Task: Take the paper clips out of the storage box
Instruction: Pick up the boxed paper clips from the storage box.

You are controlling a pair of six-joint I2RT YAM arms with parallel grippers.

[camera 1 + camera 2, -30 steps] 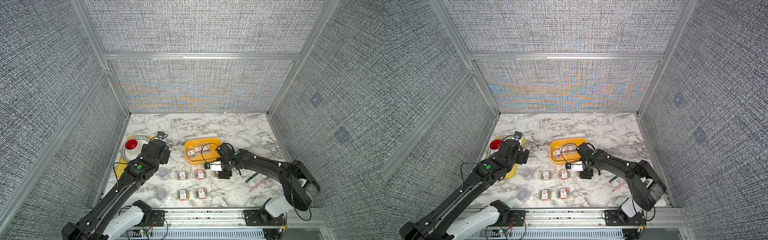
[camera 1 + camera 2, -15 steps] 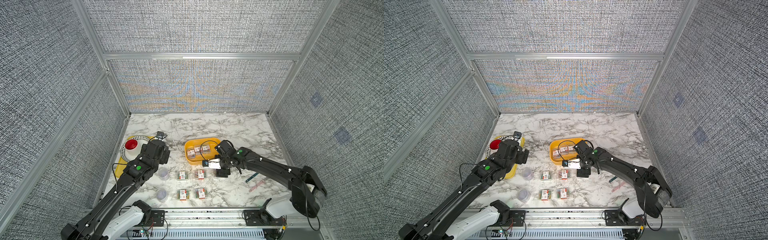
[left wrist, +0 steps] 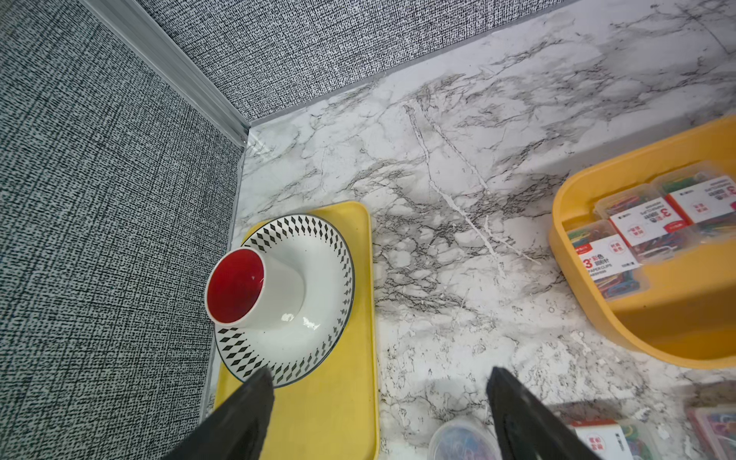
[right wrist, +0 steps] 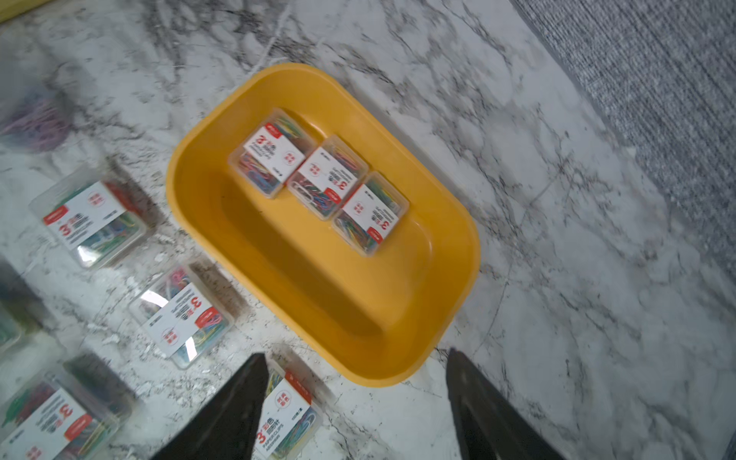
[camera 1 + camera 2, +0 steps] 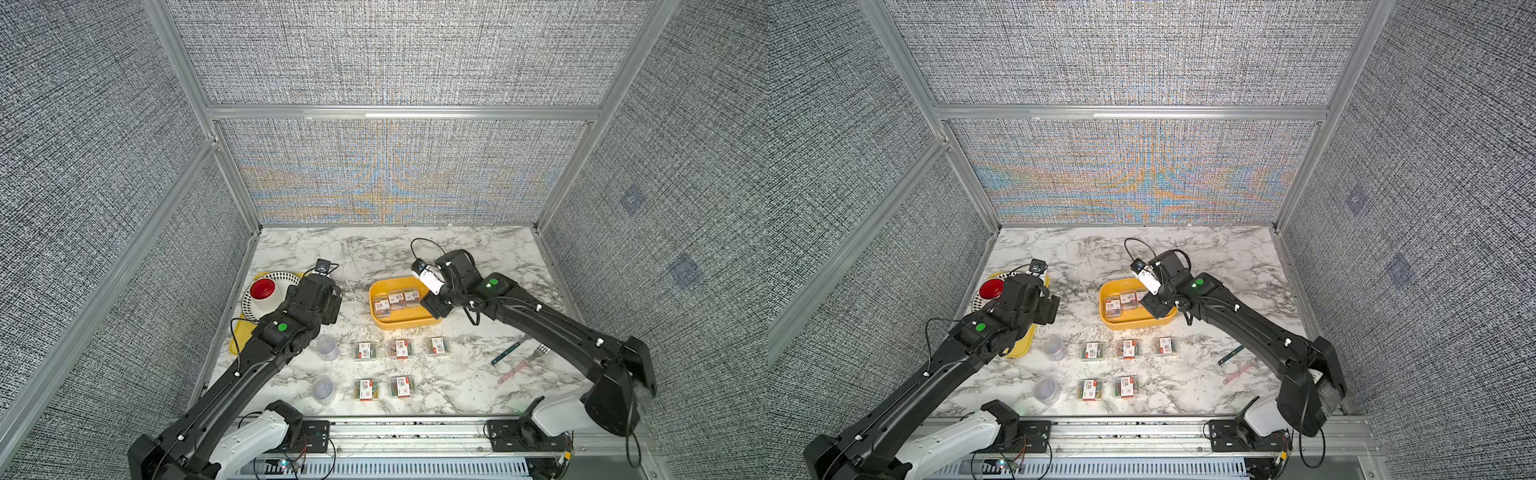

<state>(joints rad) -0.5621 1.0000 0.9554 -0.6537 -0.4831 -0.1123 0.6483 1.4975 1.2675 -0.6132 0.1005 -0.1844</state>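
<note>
Marble desk, walled in by grey fabric panels.

Toward the middle of it, the storage box: deep, yellow, upright. Inside, three paper clip cases side by side in one row against the far wall, labels up; seen clearly in the right wrist view as well.

Outside the box, flat on the desk on its near side: a row of three just near of the box, then a row of two nearer still. Left of those rows, two round clear tubs, one nearer than the other, both apart from the box.

Right jaws: hanging over the right end of the storage box, by its near wall, in both top views. Parted, with nothing between them. In the right wrist view, black fingers standing apart, and one desk case showing just beside one of them, lying on the marble, not gripped.

Left jaws: above the desk between the flat yellow tray and the farther tub. Spread wide and empty, fingers well apart in the left wrist view.

On the tray, at the left edge of the desk: a white plate with a black diamond rim, and on it a white cup, red inside.

At the right, toward the near side: a dark green stick beside a pink-handled fork, both well apart from the box.
</note>
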